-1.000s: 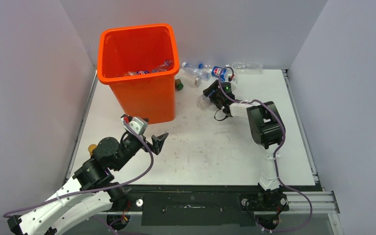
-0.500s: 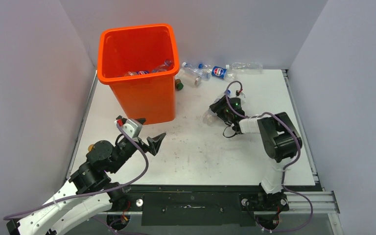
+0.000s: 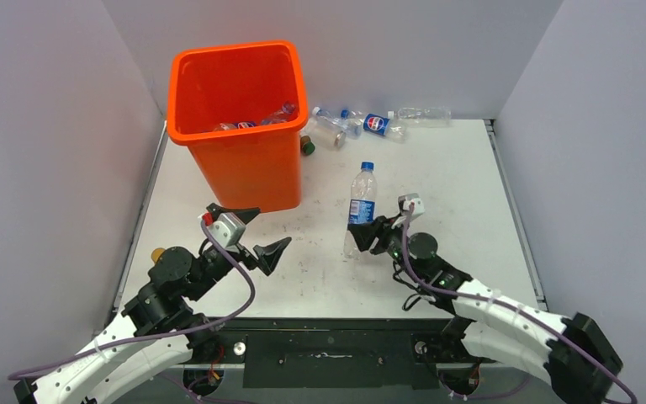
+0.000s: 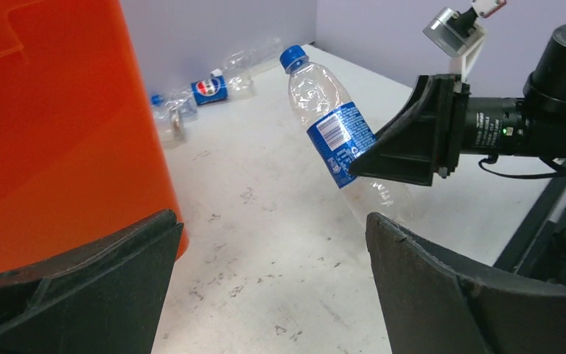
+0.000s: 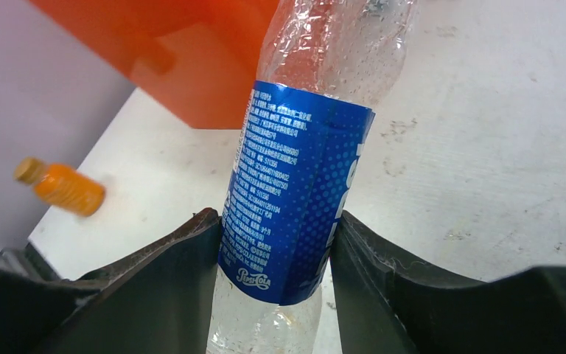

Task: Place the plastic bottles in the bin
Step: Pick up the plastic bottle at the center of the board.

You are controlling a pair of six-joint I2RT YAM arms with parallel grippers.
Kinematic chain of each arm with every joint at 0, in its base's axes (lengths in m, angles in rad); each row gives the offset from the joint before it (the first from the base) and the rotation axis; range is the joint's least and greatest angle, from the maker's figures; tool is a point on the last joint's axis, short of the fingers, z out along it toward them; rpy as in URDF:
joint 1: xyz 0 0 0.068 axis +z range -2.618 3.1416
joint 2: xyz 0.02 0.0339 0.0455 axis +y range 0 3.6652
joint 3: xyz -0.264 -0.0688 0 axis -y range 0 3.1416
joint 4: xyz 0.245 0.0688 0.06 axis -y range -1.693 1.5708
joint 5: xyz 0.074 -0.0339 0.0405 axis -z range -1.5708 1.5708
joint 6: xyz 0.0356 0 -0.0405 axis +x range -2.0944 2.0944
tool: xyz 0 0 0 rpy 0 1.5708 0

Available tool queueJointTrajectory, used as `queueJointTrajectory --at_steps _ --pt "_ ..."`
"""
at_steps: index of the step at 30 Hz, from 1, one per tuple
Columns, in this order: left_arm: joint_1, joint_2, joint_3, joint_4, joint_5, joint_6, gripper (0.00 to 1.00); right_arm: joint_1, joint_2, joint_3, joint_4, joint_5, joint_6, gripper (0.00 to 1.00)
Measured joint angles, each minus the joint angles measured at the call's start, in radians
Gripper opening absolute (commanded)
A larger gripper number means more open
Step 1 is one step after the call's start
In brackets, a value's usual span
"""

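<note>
The right fingers (image 5: 405, 273) are clamped on the blue label of a clear blue-capped bottle (image 3: 362, 195), holding it tilted, cap uppermost, over the worktop (image 3: 471, 194) to the right of the orange bin (image 3: 252, 172). The left fingers (image 4: 81, 287) stand wide apart with nothing between them, near the bin's near side. Several bottles (image 3: 252, 123) lie inside the bin, more bottles (image 3: 376, 124) along the far edge, and a small orange bottle (image 3: 159, 254) at the left edge.
</note>
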Motion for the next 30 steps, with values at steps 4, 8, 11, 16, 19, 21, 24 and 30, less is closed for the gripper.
queueJointTrajectory --at_steps 4,8,11,16,19,21,24,30 --pt "0.006 0.002 -0.019 0.099 0.074 -0.076 0.96 0.108 -0.233 -0.072 -0.042 0.022 -0.083 0.33" --pt "0.025 0.048 -0.027 0.233 0.151 -0.214 0.96 0.17 -0.425 -0.131 -0.09 -0.034 -0.162 0.34" --pt "0.031 0.138 -0.017 0.328 0.2 -0.315 0.96 0.178 -0.515 -0.159 -0.103 -0.087 -0.196 0.34" --pt "0.031 0.348 0.049 0.415 0.28 -0.445 0.96 0.184 -0.491 -0.159 -0.101 -0.158 -0.219 0.34" --pt "0.028 0.417 0.06 0.428 0.294 -0.49 0.96 0.192 -0.47 -0.159 -0.101 -0.2 -0.225 0.34" --pt "0.023 0.433 0.06 0.43 0.294 -0.507 0.96 0.2 -0.459 -0.159 -0.101 -0.224 -0.225 0.34" --pt "0.015 0.437 0.061 0.439 0.293 -0.521 0.96 0.214 -0.452 -0.159 -0.1 -0.25 -0.229 0.34" --pt "0.007 0.451 0.079 0.458 0.29 -0.539 0.96 0.256 -0.428 -0.152 -0.094 -0.268 -0.24 0.33"
